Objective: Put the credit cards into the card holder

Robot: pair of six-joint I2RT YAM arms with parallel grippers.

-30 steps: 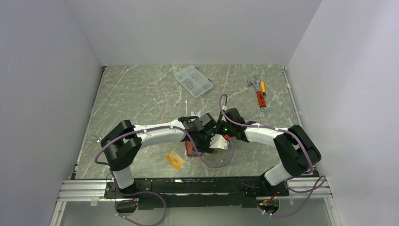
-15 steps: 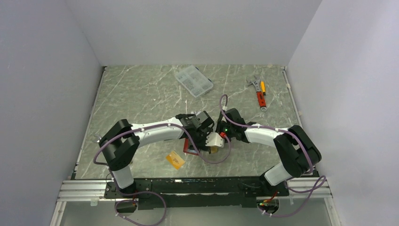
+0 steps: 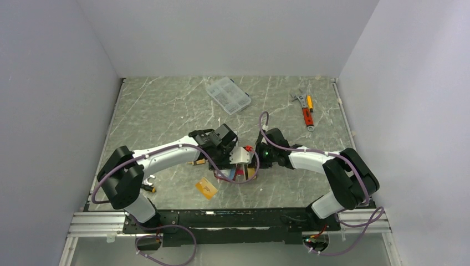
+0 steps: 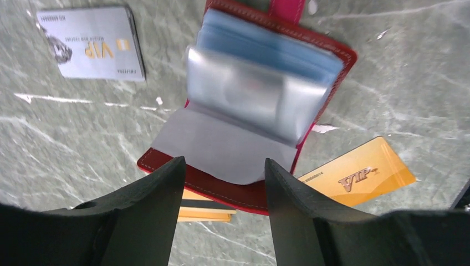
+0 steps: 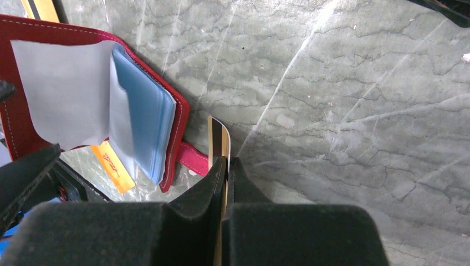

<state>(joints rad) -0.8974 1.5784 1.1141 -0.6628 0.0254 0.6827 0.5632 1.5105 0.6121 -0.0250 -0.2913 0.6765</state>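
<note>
Item: red leather-like folding card holder (image 4: 210,185), open on the worktop (image 5: 360,111). Left pincer (image 4: 224,163) spread over its 6 o'clock edge, empty. Right pincer (image 5: 226,163) pinching an orange-gold black-striped credit card (image 5: 219,136) edgewise at 3 o'clock. I'd square the card, then feed a blue pocket (image 4: 266,47) slowly.

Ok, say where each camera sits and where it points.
Top external: above and behind the bases, looking down at the table; the left arm and right arm show.
Left wrist: looks down at the open red card holder past the open left hand.
Right wrist: looks down along the right hand, shut on a black-striped gold card.
Wrist views share the card holder.
</note>
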